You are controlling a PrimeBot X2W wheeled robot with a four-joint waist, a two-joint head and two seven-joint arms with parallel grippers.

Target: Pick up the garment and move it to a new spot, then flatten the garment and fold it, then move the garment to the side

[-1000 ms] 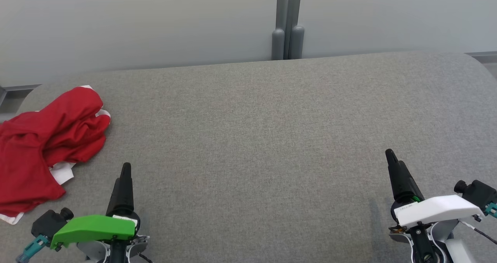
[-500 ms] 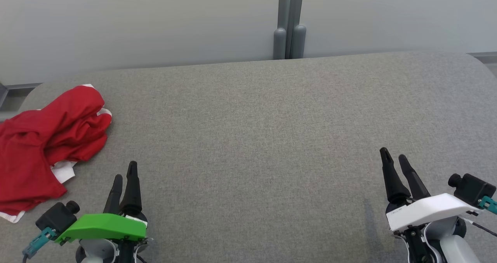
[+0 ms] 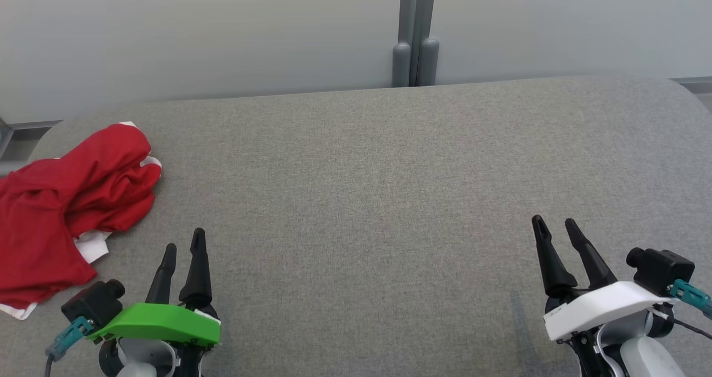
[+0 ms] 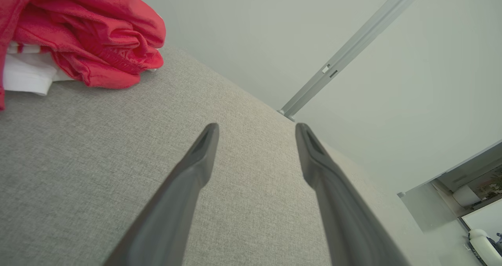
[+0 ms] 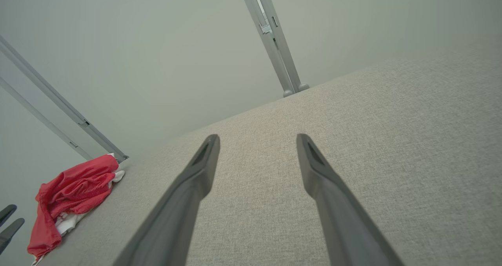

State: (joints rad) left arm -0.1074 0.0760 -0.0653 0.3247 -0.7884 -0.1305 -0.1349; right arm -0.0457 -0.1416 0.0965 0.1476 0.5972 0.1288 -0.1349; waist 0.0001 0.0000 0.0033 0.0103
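Bench [image 3: 361, 199]: broad, covered in grey woven fabric, rounded far corners, takes up most of the head view.

Wall panels [image 3: 194, 32]: pale grey, behind the bench's far edge. A grey upright post [image 3: 414, 32] divides them at 12 o'clock.

Garment [image 3: 67, 199]: red, crumpled in a loose heap at 9 o'clock on the bench, reaching its left edge. White cloth pokes out under the red folds; trim or lining, hard to tell from here. Nothing touches it.

Left gripper [image 3: 184, 239]: at 7 o'clock, low over the bench, fingers pointing toward 12. The garment lies near it, toward 10 o'clock, with bare fabric between them. Jaws wide apart, holding nothing; the left wrist view shows only grey weave in the gap.

Right gripper [image 3: 554, 220]: at 5 o'clock, well apart from the garment, fingers leaning slightly toward 11. Jaws wide apart too, nothing between them.

Green cover [image 3: 161, 321] sits over the left wrist, white cover [image 3: 601, 307] over the right.

A small black camera block [image 3: 92, 304] is on the outer side of the left wrist, and another [image 3: 662, 263] is on the right.
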